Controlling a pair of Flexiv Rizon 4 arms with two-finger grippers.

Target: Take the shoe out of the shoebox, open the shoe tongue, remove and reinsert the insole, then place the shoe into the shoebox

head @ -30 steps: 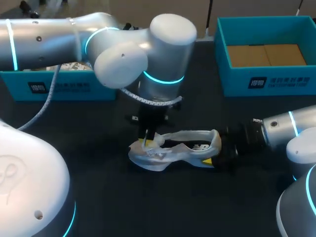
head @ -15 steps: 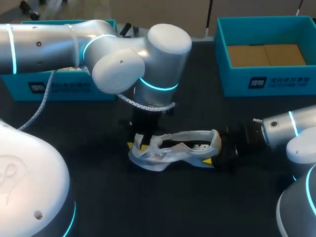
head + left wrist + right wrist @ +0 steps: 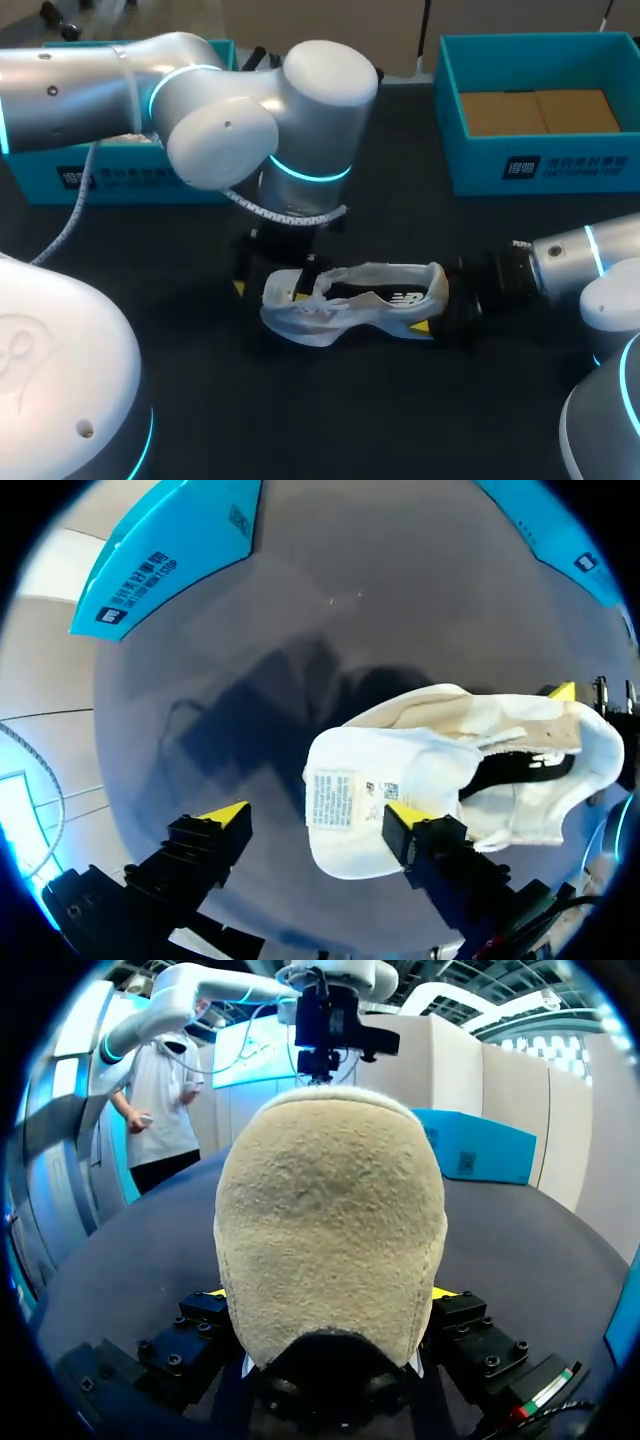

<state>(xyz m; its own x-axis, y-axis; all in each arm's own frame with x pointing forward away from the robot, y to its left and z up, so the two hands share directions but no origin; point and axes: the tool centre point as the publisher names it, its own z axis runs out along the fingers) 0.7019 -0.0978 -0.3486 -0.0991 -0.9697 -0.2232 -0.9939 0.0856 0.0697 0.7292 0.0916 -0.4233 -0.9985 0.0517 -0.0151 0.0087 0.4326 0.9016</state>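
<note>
A white sneaker (image 3: 370, 300) stands upright on the black table. My left gripper (image 3: 268, 290) hangs over its toe end. In the left wrist view this gripper (image 3: 315, 815) is open, and the pulled-out tongue (image 3: 350, 780) with its label lies between the yellow fingertips (image 3: 225, 815), close to one of them. My right gripper (image 3: 440, 305) is at the heel. In the right wrist view the beige heel (image 3: 330, 1210) fills the gap, with that gripper (image 3: 328, 1295) shut on it from both sides. The insole is visible inside the shoe.
A teal shoebox (image 3: 530, 160) with brown cardboard inside stands at the back right. Another teal box (image 3: 120, 175) sits at the back left, partly behind my left arm. Bare black table lies in front of the shoe.
My left gripper has opened and let go of the tongue. The arm has shifted a little to the left. The right arm and the shoe have stayed put.
</note>
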